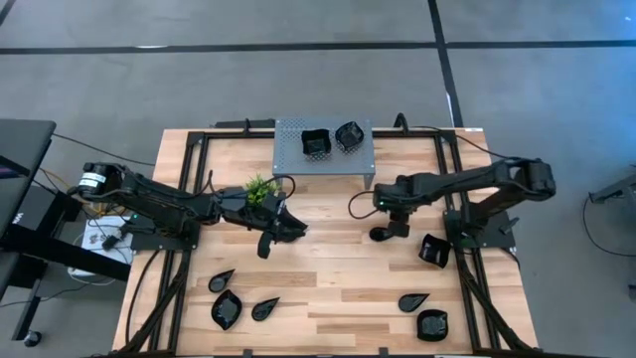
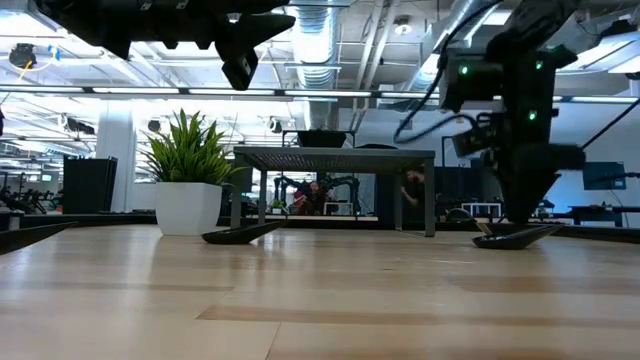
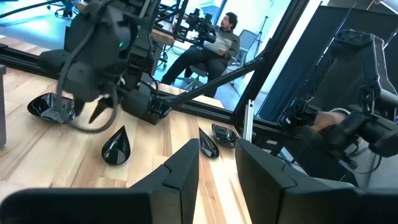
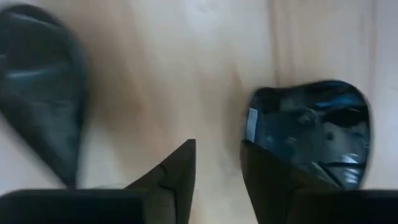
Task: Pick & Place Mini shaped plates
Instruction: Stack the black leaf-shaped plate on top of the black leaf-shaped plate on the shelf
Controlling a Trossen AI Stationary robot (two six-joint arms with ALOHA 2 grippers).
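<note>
Glossy black mini shaped plates (image 1: 226, 309) lay on the pale striped wooden tabletop (image 1: 328, 268); the perforated stand (image 1: 290, 159) was grey, the plant (image 1: 260, 186) green in a white pot (image 2: 189, 208).

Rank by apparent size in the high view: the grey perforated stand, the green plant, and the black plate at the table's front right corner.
1. Grey perforated stand, clearly the largest.
2 and 3. Green plant and the front right corner plate look about alike; the left arm partly covers the plant, so I would not rank them.
</note>
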